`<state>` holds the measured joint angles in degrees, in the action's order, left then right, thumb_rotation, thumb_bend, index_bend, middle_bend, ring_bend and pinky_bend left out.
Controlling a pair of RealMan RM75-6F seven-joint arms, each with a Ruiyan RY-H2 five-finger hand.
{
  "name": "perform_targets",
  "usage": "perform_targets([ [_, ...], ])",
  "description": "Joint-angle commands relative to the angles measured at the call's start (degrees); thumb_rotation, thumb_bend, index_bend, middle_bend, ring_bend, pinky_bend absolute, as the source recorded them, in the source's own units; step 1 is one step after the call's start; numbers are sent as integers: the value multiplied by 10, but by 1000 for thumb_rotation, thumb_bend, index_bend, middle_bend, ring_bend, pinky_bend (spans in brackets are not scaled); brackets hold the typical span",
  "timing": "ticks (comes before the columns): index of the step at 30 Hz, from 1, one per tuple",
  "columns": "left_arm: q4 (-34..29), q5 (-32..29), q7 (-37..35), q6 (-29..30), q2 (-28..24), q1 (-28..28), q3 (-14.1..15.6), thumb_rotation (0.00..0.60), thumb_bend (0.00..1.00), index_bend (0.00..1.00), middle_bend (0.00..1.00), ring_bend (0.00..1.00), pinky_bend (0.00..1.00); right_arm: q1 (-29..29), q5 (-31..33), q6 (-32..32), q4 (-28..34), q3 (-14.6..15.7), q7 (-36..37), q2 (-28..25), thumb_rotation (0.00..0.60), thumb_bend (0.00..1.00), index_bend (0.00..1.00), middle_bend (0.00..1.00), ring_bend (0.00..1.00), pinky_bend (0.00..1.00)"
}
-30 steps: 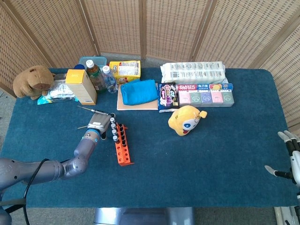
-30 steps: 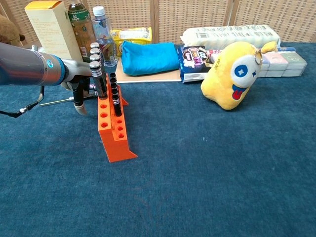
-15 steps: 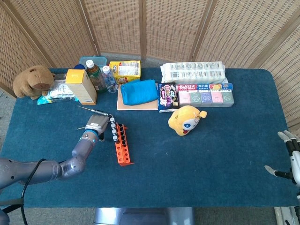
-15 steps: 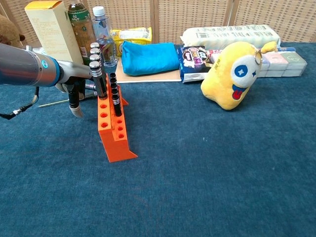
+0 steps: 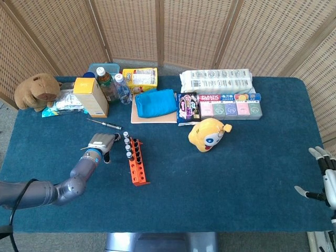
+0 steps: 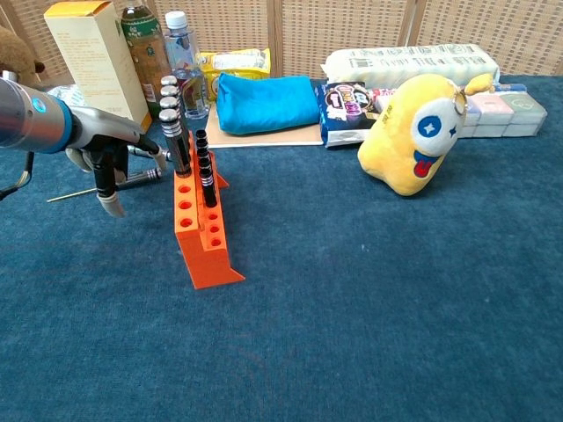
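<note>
An orange rack (image 5: 138,165) (image 6: 204,242) stands left of the table's middle, with several silver-capped black tubes (image 5: 127,145) (image 6: 172,119) upright in its holes. My left hand (image 5: 100,143) (image 6: 104,160) hovers just left of the rack, fingers hanging down and apart, holding nothing. A thin screwdriver (image 5: 105,124) (image 6: 132,180) lies on the cloth behind that hand. My right hand (image 5: 325,181) is at the table's front right edge, fingers spread and empty, far from everything.
Along the back stand a capybara plush (image 5: 37,90), a yellow carton (image 5: 92,97), bottles (image 5: 108,84), a blue pouch (image 5: 155,102), a snack bag (image 5: 187,107), a tissue pack (image 5: 216,81) and a row of pastel boxes (image 5: 231,108). A yellow plush (image 5: 209,134) sits mid-table.
My left hand has drawn back leftward and toward me, away from the rack's capped tubes. The rack, the tubes and my right hand have stayed put.
</note>
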<state>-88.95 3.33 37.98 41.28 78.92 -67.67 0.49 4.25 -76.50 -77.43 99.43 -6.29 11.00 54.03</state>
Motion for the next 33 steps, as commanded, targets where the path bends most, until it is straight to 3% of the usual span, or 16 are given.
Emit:
perform_targets([
  [1,-20,22,-17,2,-21,5,-3,600,185,133,1000,1000,1000,1,0,1,0,1,0,0,600,0,92,51,6,0],
  [9,0,101,-53,26,-7,27,-12,600,185,133,1000,1000,1000,1,3,3,-1,0,1,0,600,0,92,51,6,0],
  [19,41,102,-53,14,36,25,-3,600,185,133,1000,1000,1000,1,4,2,-2,-1,3,-1,600,0,92,51,6,0],
  [33,24,101,-54,16,29,25,10,600,185,134,1000,1000,1000,-1,-1,-2,0,0,8,-3,600,0,92,51,6,0],
])
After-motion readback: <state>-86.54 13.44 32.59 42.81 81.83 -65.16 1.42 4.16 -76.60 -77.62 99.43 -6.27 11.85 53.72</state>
